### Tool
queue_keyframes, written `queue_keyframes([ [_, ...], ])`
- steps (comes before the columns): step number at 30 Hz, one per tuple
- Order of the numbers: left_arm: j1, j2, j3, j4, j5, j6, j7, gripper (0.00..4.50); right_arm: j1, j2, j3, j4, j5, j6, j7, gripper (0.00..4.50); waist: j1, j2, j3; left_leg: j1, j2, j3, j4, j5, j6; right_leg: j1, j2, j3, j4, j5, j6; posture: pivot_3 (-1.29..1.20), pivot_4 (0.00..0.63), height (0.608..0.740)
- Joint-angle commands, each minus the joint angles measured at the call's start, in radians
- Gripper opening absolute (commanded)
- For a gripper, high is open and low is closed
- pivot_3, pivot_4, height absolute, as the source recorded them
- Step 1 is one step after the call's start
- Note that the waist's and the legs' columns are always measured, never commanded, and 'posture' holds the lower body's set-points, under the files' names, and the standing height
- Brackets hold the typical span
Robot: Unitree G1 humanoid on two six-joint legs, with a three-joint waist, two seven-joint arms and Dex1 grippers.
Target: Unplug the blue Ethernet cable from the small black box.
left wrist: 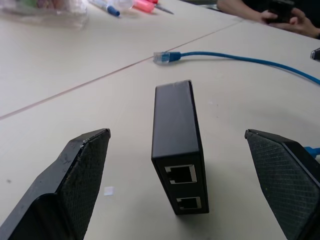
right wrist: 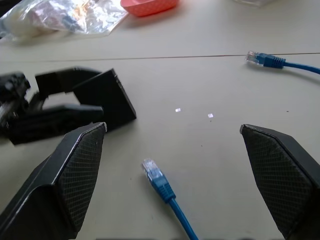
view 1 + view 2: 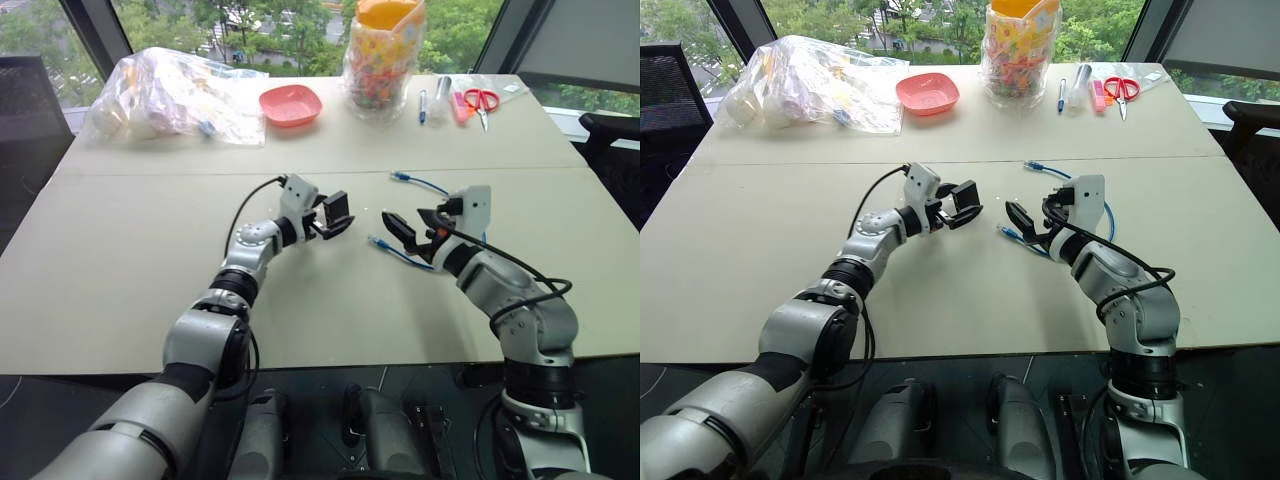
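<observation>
The small black box (image 1: 175, 120) stands on its narrow edge on the table, two empty ports facing my left wrist. My left gripper (image 3: 333, 218) is open around it, with a gap on both sides between the fingers (image 1: 82, 170) and the box. The blue Ethernet cable (image 3: 440, 188) lies loose on the table. One clear plug (image 2: 152, 172) rests just in front of my right gripper (image 3: 408, 225), which is open and empty. The other plug (image 2: 257, 59) lies farther back near the table seam. Neither plug is in the box.
At the back of the table are a clear plastic bag (image 3: 170, 95), a pink bowl (image 3: 290, 104), a jar of colourful pieces (image 3: 380, 60), pens (image 3: 422, 105) and red scissors (image 3: 482, 100). A person's hands (image 1: 280, 12) rest at the right edge.
</observation>
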Motion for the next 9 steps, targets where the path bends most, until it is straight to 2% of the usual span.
queue_keyframes([
  [1, 0.111, 0.128, 0.001, -0.41, -0.122, 0.325, -0.125, 4.48, 0.071, -0.072, -0.012, -0.116, 0.031, -0.047, 0.124, 4.5, -0.006, 0.0, 0.0, 0.0, 0.0, 0.0, 0.0, 0.0, 0.0, 0.0, 0.0, 0.0, 0.0, 0.0, 0.0, 0.0, 0.15, 0.74],
  [5, 0.311, 0.308, 0.001, -0.81, -0.248, 0.647, -0.184, 4.48, 0.131, -0.106, -0.041, -0.139, 0.044, -0.074, 0.17, 4.5, -0.019, 0.0, 0.0, 0.001, 0.002, 0.0, 0.0, 0.0, 0.0, 0.001, 0.002, 0.0, 0.001, 0.0, 0.0, 0.0, 0.15, 0.74],
  [6, 0.388, 0.353, 0.034, -0.912, -0.293, 0.732, -0.171, 4.48, 0.153, -0.12, -0.046, -0.149, 0.062, -0.067, 0.198, 4.5, -0.018, 0.001, 0.0, 0.001, 0.002, 0.0, 0.0, 0.0, 0.0, 0.001, 0.002, 0.0, 0.0, -0.002, -0.002, 0.0, 0.15, 0.74],
  [9, 0.526, 0.412, 0.101, -1.089, -0.374, 0.871, -0.115, 4.48, 0.193, -0.147, -0.044, -0.174, 0.096, -0.053, 0.251, 4.5, -0.019, 0.001, 0.0, 0.004, 0.002, 0.0, 0.001, -0.001, 0.0, 0.004, 0.001, 0.001, -0.001, -0.003, -0.004, 0.0, 0.15, 0.74],
])
